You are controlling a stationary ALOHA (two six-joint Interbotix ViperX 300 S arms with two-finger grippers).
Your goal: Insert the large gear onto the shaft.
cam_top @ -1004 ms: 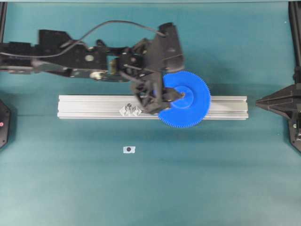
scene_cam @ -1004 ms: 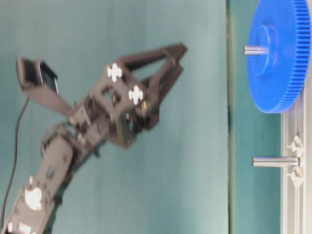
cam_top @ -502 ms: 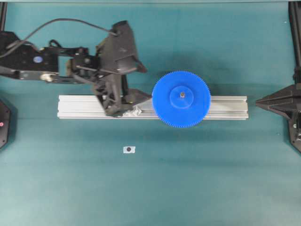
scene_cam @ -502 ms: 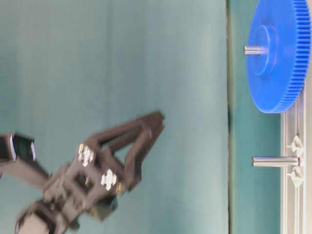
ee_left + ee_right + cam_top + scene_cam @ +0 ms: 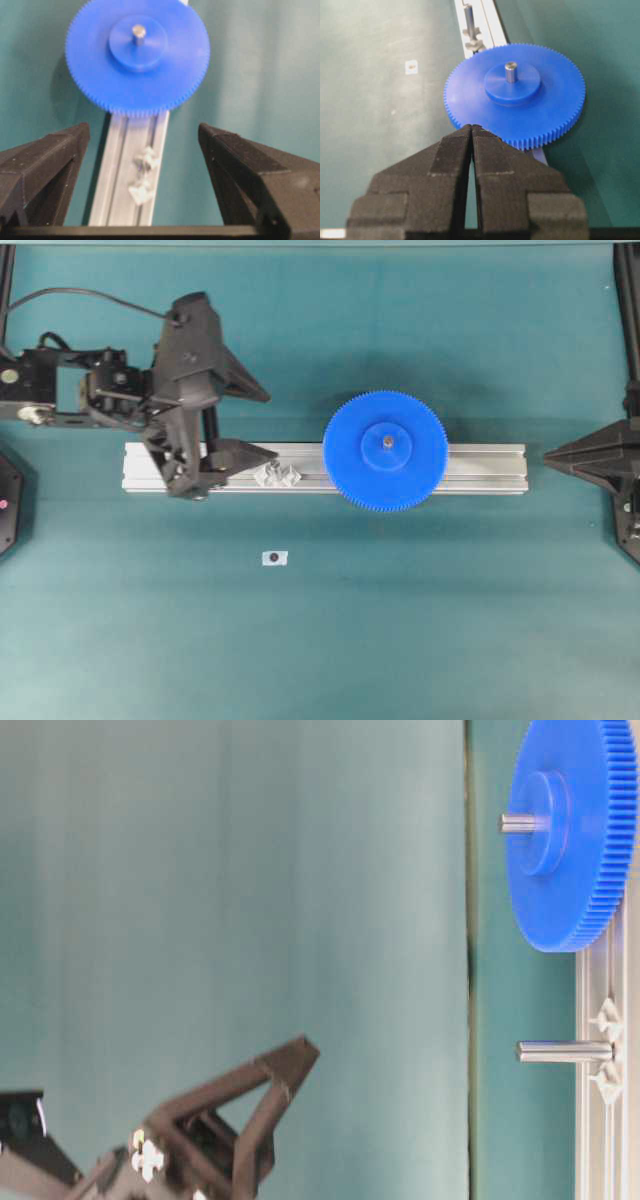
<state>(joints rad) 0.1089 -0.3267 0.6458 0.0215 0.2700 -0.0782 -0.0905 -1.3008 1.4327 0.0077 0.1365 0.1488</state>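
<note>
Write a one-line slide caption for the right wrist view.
Toothed blue plastic gear disc seated on slim silvery metal shaft, aluminium rail beneath.

Robotics lab bench: teal mat [image 5: 400,620], aluminium rail [image 5: 480,468] fixed along its middle, black arms [image 5: 60,390] at the left and right edges.

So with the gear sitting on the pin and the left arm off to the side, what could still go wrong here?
The left gripper hangs open over the rail, close to the spare pin; a low sweep might clip it. The large gear shows only a short tip of the shaft above its hub, so a knock could perhaps lift it off.
</note>
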